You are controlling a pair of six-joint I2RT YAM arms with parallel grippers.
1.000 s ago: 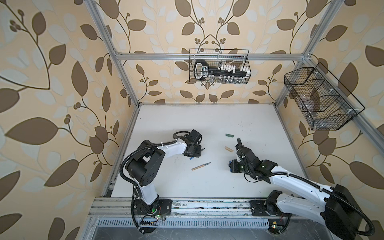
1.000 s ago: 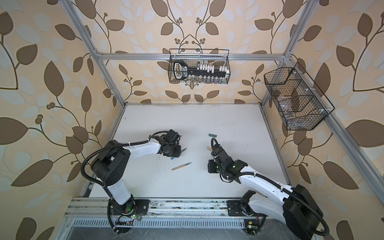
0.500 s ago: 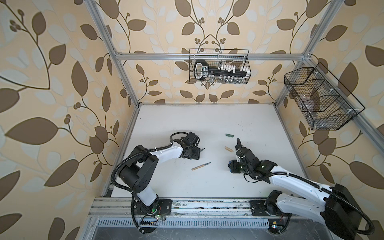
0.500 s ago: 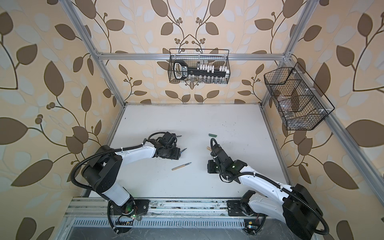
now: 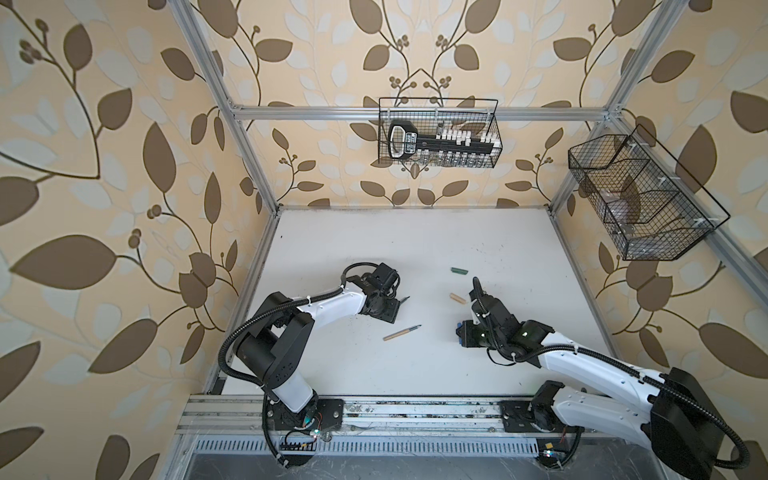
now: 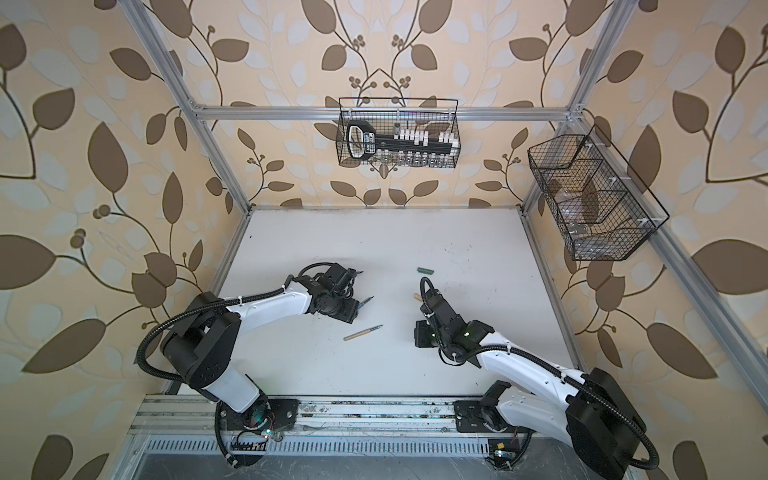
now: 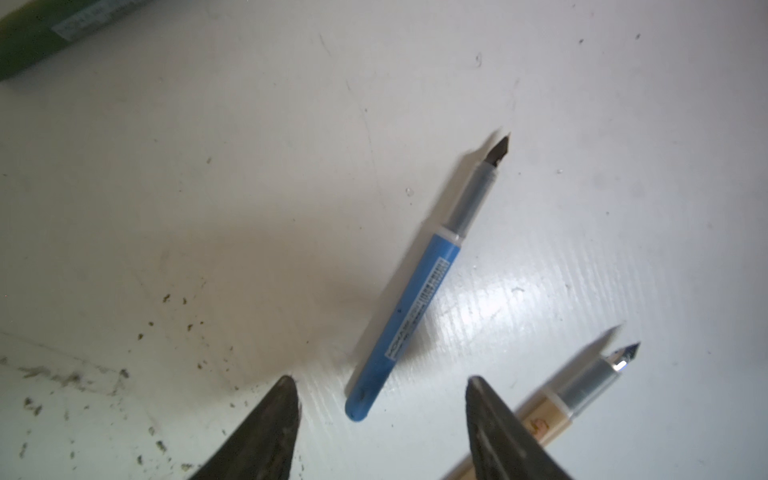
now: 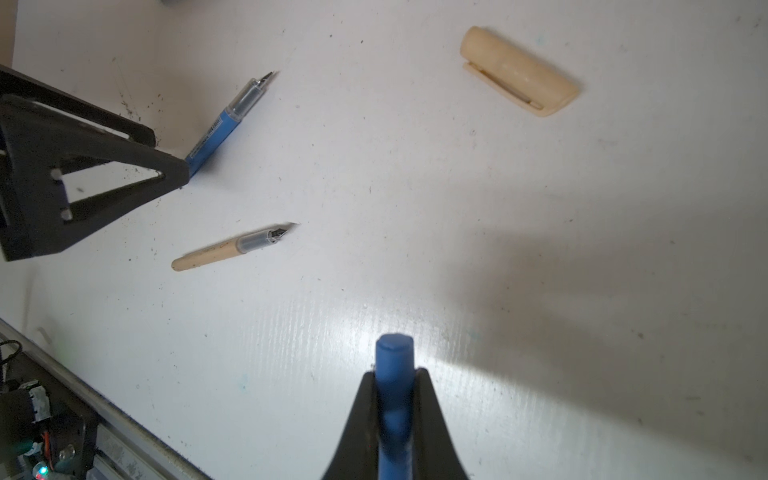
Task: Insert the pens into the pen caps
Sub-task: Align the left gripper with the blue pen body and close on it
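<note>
The white table (image 5: 415, 241) carries everything, with both arms low over its near half. The left gripper (image 7: 380, 382) hangs with its fingers spread and empty. The right gripper (image 8: 395, 374) is clenched on the blue cap (image 8: 394, 353), which sticks out past its fingertips.

The blue pen (image 7: 415, 307) lies flat and uncapped on the table. Its tail end sits just ahead of the left fingertips and between their lines, touching neither, and its dark tip points away from them. The tan pen (image 7: 582, 390) lies just beside it, partly behind one finger. The green pen (image 7: 33, 37) shows only as a blurred barrel at the edge of the left wrist view.

The tan cap (image 5: 457, 298) lies near the right gripper. The green cap (image 5: 459, 270) lies a little farther back.

The blue pair looks to be the one in hand: cap gripped, pen not yet picked up. Next, the left fingers likely need to close on the blue barrel, lift it, and line its tip up with the cap's mouth. Which way that mouth faces I cannot tell.
</note>
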